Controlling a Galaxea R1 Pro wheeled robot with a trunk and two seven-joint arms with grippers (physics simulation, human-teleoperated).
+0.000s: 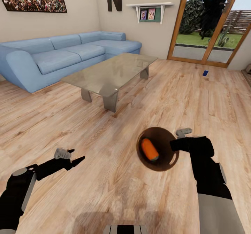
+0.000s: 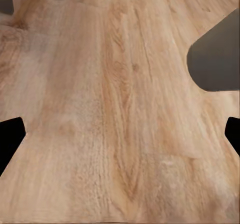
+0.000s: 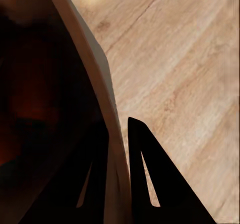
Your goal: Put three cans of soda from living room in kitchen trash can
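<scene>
Head: right gripper [image 1: 173, 145] pinches rim of round brown-lined bin [image 1: 164, 164], orange soda can [image 1: 150, 149] lying inside just left of fingers; blue can [image 1: 205, 73] far ahead on plank floor [image 1: 104, 178]. Left gripper [image 1: 76, 157] w/ jaws apart, empty. L wrist: wood grain floor [image 2: 120, 114], fingertips [image 2: 10, 134] wide. R wrist: fingers [image 3: 155, 184] straddle pale bin wall [image 3: 107, 94].

Orange soda can [image 1: 150, 149] inside bin [image 1: 164, 165] in right claw [image 1: 173, 144].
</scene>
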